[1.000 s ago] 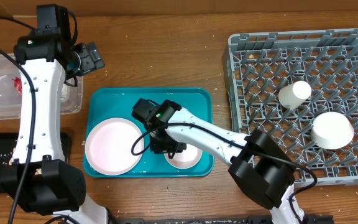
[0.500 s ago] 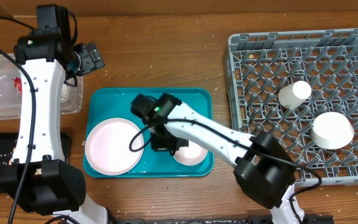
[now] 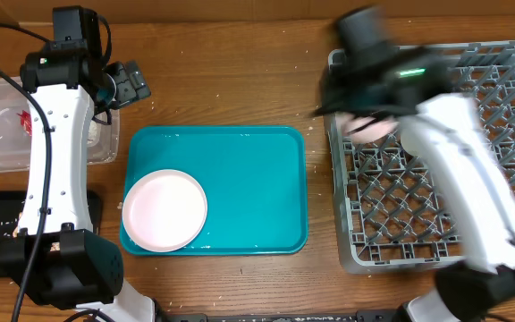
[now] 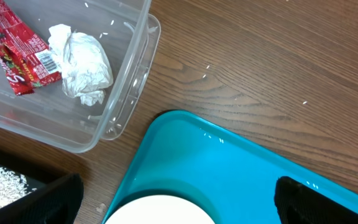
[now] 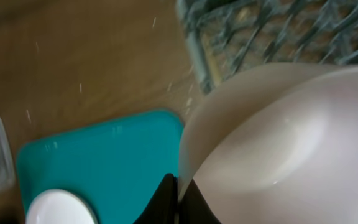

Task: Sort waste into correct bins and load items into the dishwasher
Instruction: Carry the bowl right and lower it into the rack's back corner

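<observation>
Overhead top-down, wrist views close, all sharing teal tray (image 3: pixel 249 179)

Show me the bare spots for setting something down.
The teal tray is bare right of the plate. The wood above it, between left claw and rack, is free too. Crowded: the tub, and the rack where the right claw holds a bowl.

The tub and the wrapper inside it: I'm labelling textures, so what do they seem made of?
The tub looks like clear, glossy plastic: its walls are see-through and the rim glints. The wrapper looks like thin printed film, plastic or foil, I can't tell which: red, shiny, creased, with a barcode.
</observation>
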